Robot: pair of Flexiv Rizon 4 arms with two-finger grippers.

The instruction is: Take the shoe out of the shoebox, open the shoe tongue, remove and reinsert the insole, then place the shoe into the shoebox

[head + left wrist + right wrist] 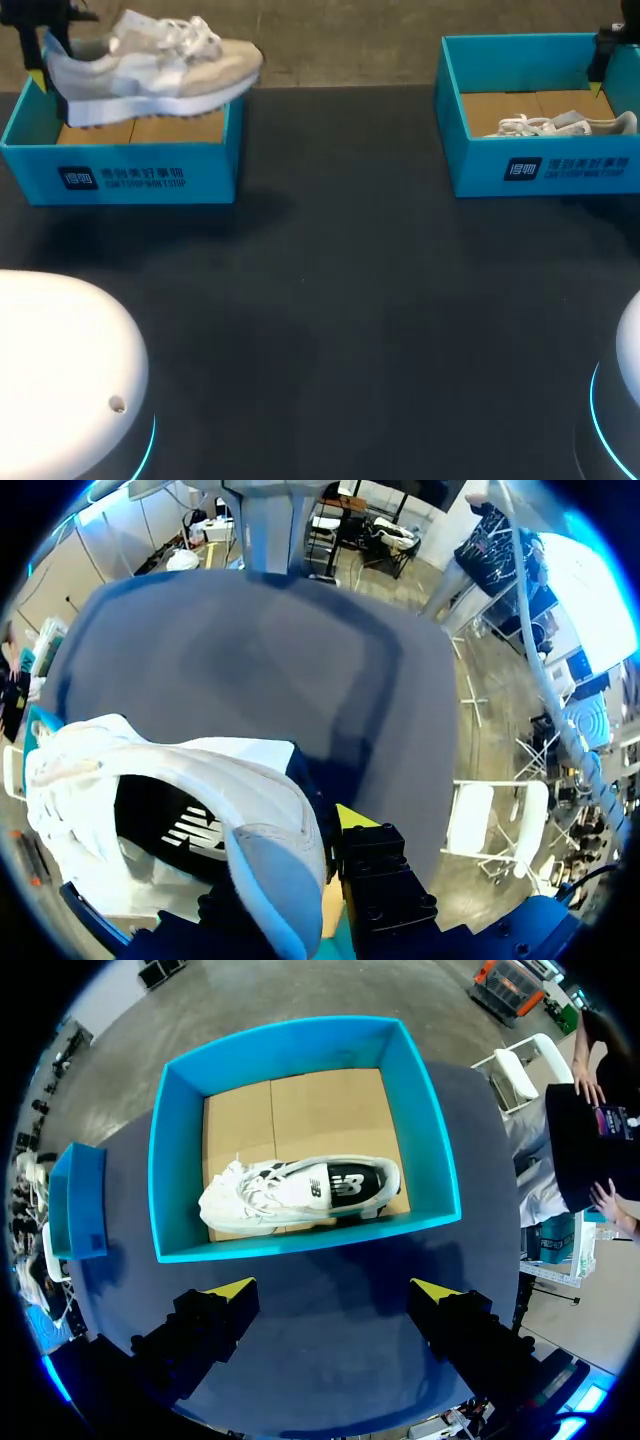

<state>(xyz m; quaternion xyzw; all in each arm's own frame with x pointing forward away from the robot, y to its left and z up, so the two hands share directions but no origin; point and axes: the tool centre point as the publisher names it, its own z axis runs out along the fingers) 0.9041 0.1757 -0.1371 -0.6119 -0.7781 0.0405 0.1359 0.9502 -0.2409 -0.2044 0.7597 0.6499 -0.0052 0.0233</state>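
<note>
Left end effector (325, 830), clamped on padded shoe (150, 62)

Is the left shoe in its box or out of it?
Out. The left pincer holds the shoe by its heel, up above the left shoebox, its toe past the box's wall.

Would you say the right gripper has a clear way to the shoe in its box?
Probably yes: the box is open-topped, nothing covers the shoe, and the open right gripper hangs above.
</note>
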